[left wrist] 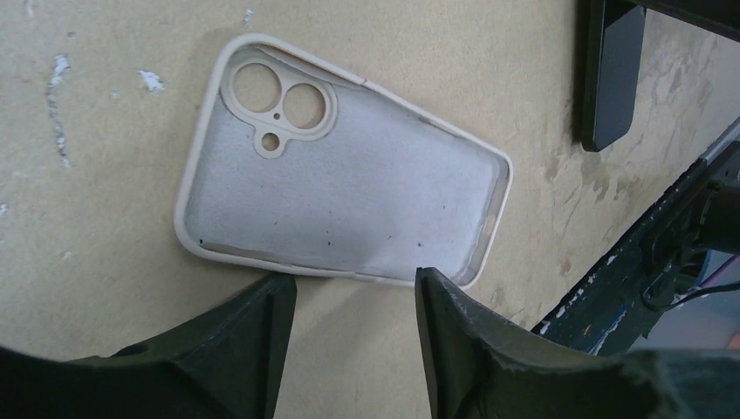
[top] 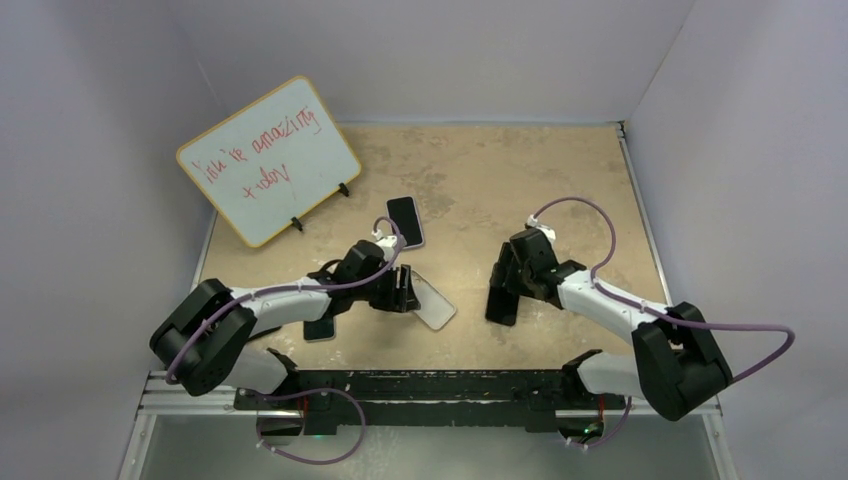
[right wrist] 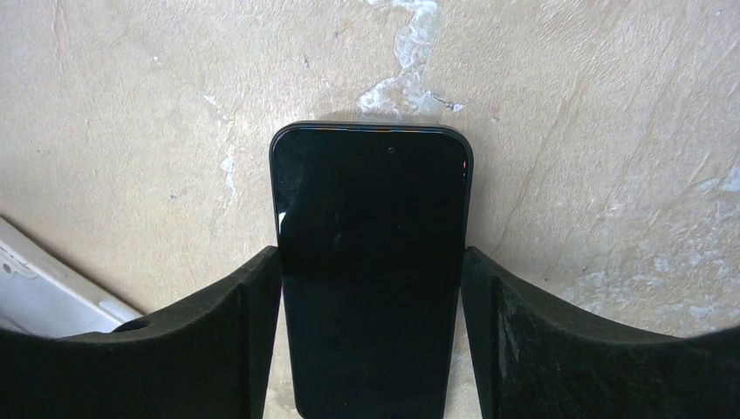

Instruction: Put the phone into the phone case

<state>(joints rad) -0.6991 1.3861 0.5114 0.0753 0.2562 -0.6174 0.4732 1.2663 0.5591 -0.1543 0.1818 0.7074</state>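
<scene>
Nearest, your right fingers (right wrist: 218, 349) are clamping the phone (right wrist: 371, 262) by its long edges, length running twelve-to-six; case (top: 436, 305) is lying open at its nine o'clock, left fingers (left wrist: 236, 349) hovering apart beside it.

Glossy phone (right wrist: 371, 262), matt rubbery case (left wrist: 349, 201)

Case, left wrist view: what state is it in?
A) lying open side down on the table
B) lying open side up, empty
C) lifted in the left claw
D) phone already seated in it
B: the case lies on the table with its bare grey lining facing up and nothing inside, while the phone sits between the fingers of the right claw.
</scene>
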